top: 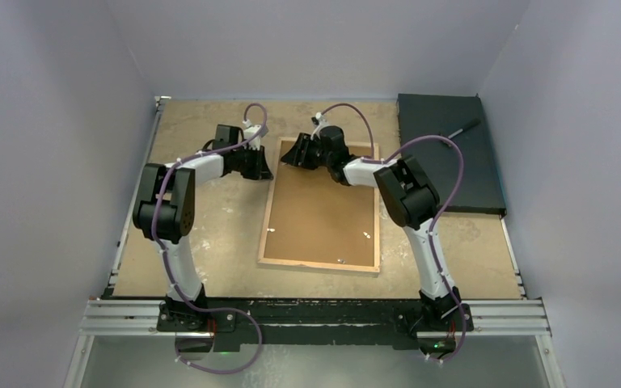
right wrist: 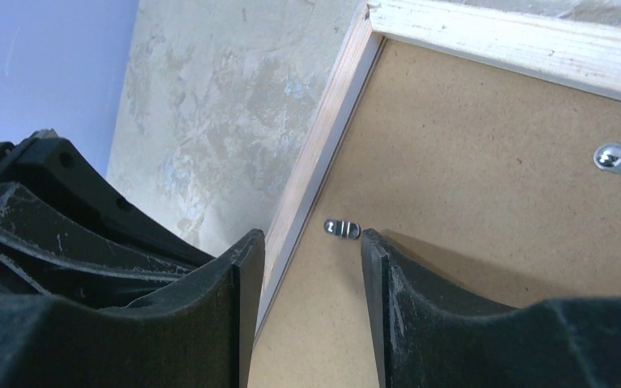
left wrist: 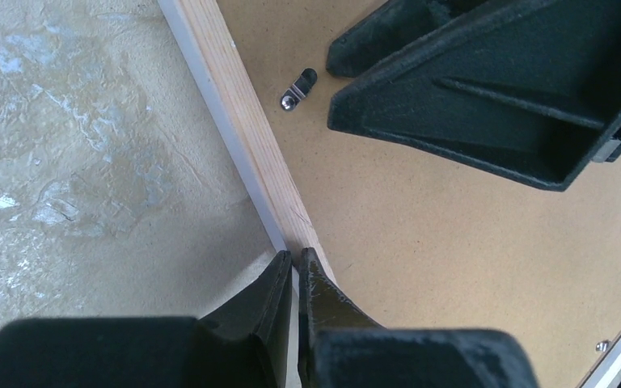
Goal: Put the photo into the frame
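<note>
1. Left gripper (left wrist: 295, 260) is pinched shut, tips touching the frame's (left wrist: 238, 113) left wooden edge.
2. Right gripper (right wrist: 310, 242) stands half open astride that edge, holding nothing, one finger beside a metal clip (right wrist: 342, 229) on the brown backing board (right wrist: 485, 186).
3. The frame lies back-up in the middle of the table (top: 210, 242).
4. Left arm (top: 179, 174) and right arm (top: 404, 190) bend inward toward its far-left corner.

A plain brown backing board (top: 319, 206) lies under the right claw (top: 297, 152), with a small metal turn clip (right wrist: 342, 229) on it just ahead of the claw's tips. Well off to that claw's right, a black slab (top: 453, 162) carrying a thin dark pen-like thing (top: 462, 128) rests on the worn beige table (top: 210, 234).
</note>
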You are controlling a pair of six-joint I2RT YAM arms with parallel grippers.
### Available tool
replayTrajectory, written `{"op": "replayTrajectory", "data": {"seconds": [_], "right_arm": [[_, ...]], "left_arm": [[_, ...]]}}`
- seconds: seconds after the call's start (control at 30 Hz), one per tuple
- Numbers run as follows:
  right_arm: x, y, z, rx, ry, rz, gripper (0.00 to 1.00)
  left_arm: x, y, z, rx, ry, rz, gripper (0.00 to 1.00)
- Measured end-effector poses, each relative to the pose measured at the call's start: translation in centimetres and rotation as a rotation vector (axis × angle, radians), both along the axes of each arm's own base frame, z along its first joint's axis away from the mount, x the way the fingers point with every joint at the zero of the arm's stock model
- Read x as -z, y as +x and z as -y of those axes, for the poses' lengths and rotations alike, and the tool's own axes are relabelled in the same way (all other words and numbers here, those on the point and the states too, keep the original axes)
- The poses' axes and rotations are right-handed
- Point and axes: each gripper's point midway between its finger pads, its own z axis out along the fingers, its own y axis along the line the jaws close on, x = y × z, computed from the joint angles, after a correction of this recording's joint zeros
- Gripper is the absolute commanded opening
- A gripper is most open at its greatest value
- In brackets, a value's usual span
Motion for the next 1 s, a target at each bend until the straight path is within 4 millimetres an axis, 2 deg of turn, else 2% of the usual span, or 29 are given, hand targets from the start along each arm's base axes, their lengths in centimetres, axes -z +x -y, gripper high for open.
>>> {"op": "replayTrajectory", "data": {"seconds": [1.0], "right_arm": [[0.1,0.6,-2.0,-0.023,0.060,-0.013,0.47]], "left_arm": [[0.0,-0.1,-0.1,0.000,-0.001,0.029,0.01]]}}
